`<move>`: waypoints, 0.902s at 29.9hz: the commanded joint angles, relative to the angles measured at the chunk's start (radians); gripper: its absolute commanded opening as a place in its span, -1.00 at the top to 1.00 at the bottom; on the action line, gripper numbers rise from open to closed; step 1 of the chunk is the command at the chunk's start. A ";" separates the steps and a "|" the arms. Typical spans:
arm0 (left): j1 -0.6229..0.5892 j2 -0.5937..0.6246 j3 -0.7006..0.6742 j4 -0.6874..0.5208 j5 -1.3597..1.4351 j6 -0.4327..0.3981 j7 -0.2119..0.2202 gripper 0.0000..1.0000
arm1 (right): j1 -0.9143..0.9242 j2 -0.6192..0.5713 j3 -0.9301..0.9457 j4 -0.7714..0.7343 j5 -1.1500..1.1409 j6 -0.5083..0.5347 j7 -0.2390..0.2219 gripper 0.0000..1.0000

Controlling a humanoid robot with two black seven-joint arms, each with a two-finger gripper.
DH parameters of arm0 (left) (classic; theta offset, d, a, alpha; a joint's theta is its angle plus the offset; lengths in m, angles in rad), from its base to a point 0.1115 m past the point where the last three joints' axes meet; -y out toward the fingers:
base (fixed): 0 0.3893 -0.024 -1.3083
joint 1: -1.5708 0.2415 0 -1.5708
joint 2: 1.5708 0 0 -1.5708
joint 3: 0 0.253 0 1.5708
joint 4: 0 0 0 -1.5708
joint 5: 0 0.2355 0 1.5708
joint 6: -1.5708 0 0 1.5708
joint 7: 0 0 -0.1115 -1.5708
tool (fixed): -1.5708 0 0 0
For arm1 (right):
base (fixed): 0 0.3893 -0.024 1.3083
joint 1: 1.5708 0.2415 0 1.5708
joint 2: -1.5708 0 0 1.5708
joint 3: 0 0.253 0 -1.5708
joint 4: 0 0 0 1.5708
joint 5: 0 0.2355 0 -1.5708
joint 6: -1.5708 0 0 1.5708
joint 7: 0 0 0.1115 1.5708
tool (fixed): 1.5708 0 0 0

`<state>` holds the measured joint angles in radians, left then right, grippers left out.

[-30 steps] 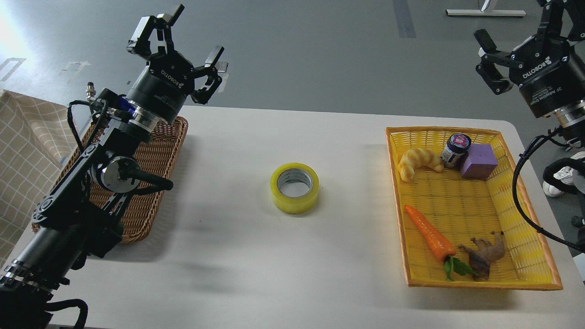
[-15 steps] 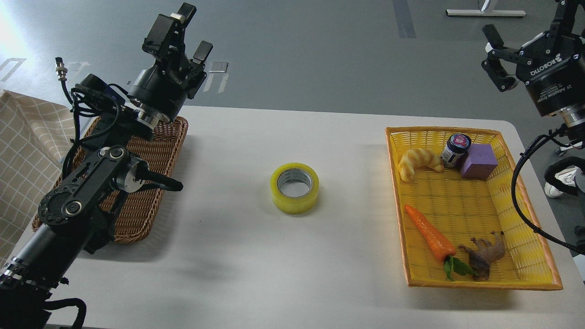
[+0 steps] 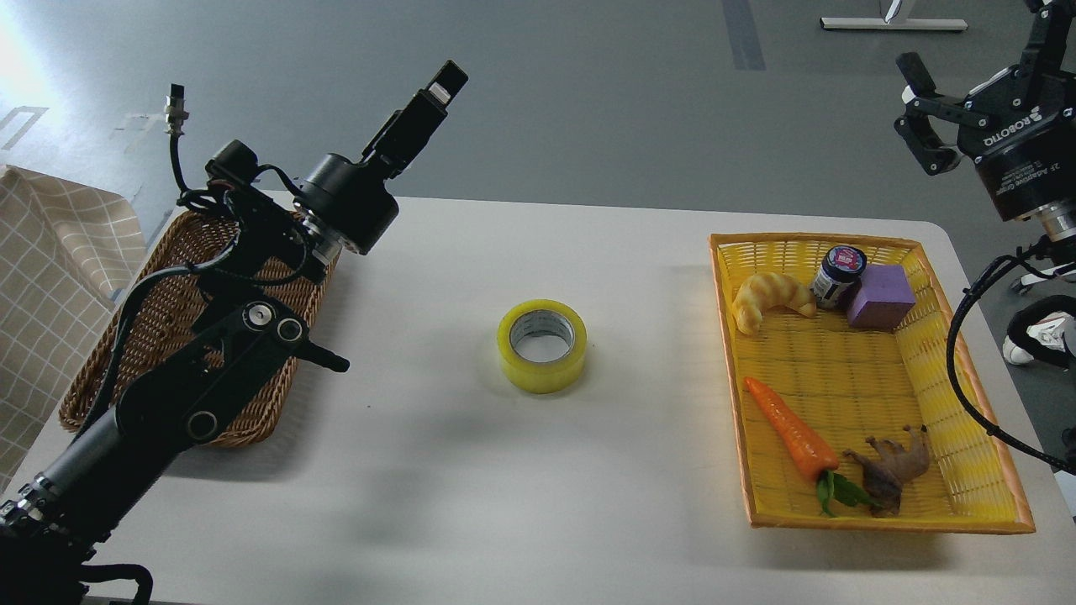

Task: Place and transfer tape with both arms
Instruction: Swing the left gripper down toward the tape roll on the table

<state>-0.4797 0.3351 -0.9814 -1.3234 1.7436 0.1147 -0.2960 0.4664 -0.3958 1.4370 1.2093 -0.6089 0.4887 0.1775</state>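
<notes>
Tape (image 3: 542,345) lies flat at mid-desk (image 3: 471,470), core upward, apart from both arms. Left pincer (image 3: 433,97) is raised over the far-left desk beside the wicker basket (image 3: 168,277), seen edge-on; finger state cannot be told. Right pincer (image 3: 923,109) is raised far right, beyond the yellow basket (image 3: 967,470), fingers spread, empty.

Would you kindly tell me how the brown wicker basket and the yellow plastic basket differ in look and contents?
The brown wicker basket is woven of natural cane with rounded corners; the yellow plastic basket is bright mesh with an orange rim and sharper corners. The yellow one holds toys, while none show in the wicker one, though my left arm hides part of it. Both rest on the white table.
</notes>
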 commanded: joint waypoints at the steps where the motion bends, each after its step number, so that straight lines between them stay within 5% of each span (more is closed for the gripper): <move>1: 0.006 -0.001 0.006 0.010 0.238 0.011 0.067 -0.95 | -0.002 0.002 0.000 -0.002 0.000 0.000 0.000 -1.00; 5: 0.006 0.005 0.051 0.022 0.405 0.011 0.109 -0.95 | -0.003 0.005 0.000 -0.002 0.000 0.000 0.000 -1.00; 15: -0.026 0.010 0.217 0.111 0.438 0.005 0.340 -0.95 | -0.014 0.002 0.000 -0.014 0.000 0.000 0.000 -1.00; 23: -0.063 -0.018 0.340 0.125 0.438 0.002 0.446 -0.95 | -0.017 0.002 0.000 -0.014 0.000 0.000 0.000 -1.00; 27: -0.065 -0.042 0.342 0.119 0.438 0.002 0.462 -0.95 | -0.018 0.002 0.000 -0.014 -0.002 0.000 0.000 -1.00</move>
<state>-0.5432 0.3099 -0.6441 -1.1998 2.1816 0.1168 0.1533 0.4495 -0.3942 1.4375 1.1950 -0.6091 0.4887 0.1781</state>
